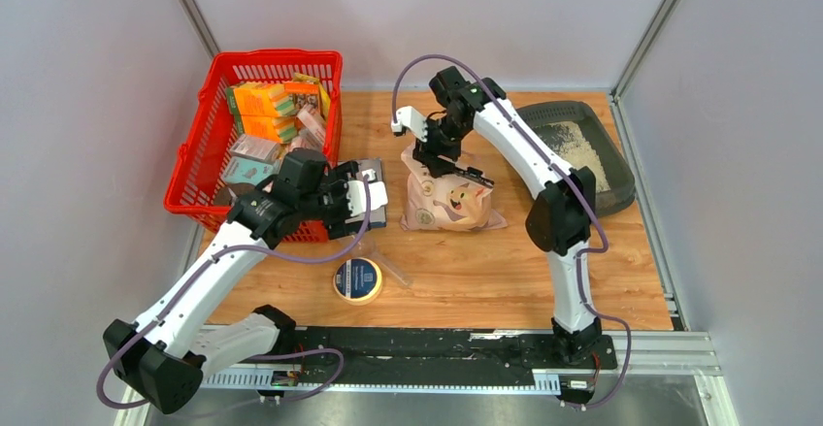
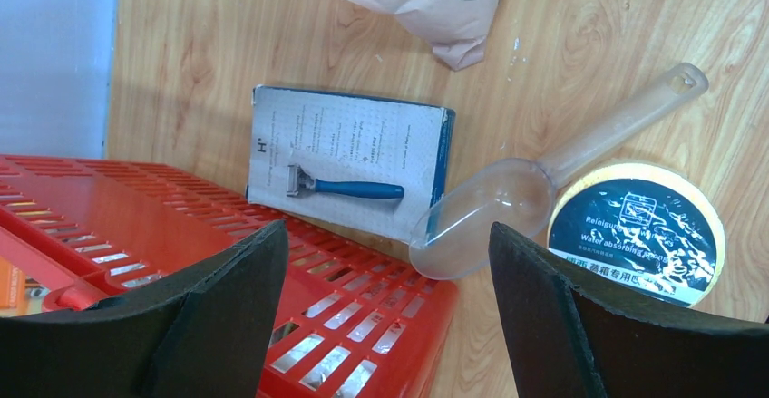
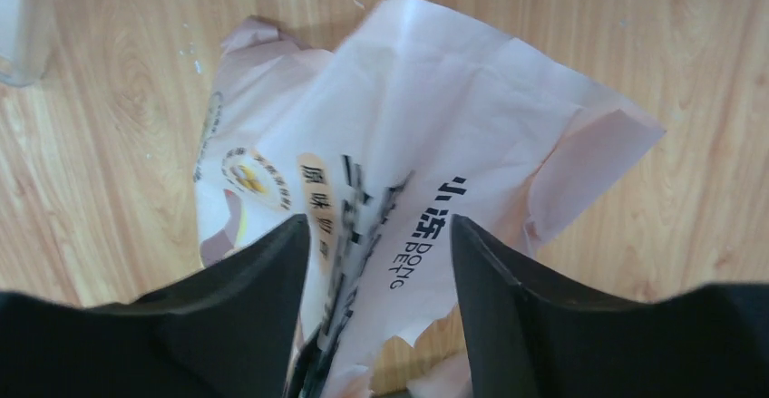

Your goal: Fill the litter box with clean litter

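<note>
The dark grey rounded-rectangular plastic litter box [image 1: 624, 185] sits at the far right of the wooden bench [image 1: 485, 280], against the right wall. It lies to the right of the right fingers [image 3: 263, 307] and apart from them, and the right arm's white forearm crosses above its left edge. It is well apart from the left fingers [image 2: 218, 316], which hang at the left near the corner of the red mesh plastic basket [image 1: 209, 145].

The box's long axis seems to run far to near, with the near end slanting a little to the right. Its open side faces up. A pale patch of clean litter [image 1: 582, 149], fine beige-white granules, covers part of its floor.

The right fingers stand partly apart over the far end of the pale pink cartoon-printed bag [image 3: 426, 108], and crumpled bag paper rises between them. I cannot tell whether they pinch it. The left fingers are spread wide and released, with nothing between them. Beyond them on the bench lie a flat grey razor box [image 2: 349, 171], a clear plastic scoop [image 2: 490, 212] and a yellow-rimmed round sponge.

There is one litter box, one bag, one basket, one scoop, one razor box and one round sponge, and there are two arms.
</note>
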### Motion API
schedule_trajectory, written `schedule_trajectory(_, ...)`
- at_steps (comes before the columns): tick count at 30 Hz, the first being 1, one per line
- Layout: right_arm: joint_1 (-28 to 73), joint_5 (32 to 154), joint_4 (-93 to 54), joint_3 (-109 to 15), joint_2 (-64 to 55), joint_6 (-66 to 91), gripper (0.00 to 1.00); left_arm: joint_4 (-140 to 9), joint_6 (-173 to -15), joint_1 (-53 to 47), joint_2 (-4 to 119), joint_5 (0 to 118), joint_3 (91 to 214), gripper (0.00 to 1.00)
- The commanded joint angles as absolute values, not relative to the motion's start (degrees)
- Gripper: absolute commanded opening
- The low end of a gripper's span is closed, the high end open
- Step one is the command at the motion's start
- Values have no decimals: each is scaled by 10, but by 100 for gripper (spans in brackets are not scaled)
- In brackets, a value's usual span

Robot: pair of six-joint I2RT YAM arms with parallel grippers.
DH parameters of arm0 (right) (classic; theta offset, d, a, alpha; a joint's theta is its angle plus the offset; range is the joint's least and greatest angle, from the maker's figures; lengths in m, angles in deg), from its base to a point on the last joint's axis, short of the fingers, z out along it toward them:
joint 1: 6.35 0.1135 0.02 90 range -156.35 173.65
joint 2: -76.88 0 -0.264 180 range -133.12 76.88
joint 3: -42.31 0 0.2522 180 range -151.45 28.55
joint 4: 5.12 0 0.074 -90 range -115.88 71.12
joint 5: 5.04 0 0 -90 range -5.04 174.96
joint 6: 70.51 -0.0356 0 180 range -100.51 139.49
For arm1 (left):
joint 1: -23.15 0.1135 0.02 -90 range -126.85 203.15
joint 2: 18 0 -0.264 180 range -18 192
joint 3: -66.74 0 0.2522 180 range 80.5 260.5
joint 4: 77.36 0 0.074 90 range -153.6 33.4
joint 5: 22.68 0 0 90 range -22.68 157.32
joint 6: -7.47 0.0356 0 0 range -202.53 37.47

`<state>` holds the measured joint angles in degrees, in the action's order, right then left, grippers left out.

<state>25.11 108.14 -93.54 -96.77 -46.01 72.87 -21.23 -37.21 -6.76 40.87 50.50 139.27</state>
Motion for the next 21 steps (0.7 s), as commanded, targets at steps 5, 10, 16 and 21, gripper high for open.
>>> schedule_trajectory(5, 238, 1120, -850, -888, -301, 630, 76, -215, -367, -65, 437, 497, 1405, 88)
schedule_trajectory(10, 234, 1097, -857, -783, -246, 668, 76, -214, -374, -65, 458, 485, 1418, 88)
schedule_trajectory(16, 228, 1069, -859, -762, -231, 670, 71, -211, -387, -65, 470, 475, 1428, 88)
schedule_trajectory(21, 225, 1036, -860, -751, -231, 683, 68, -210, -383, -65, 470, 480, 1426, 88)
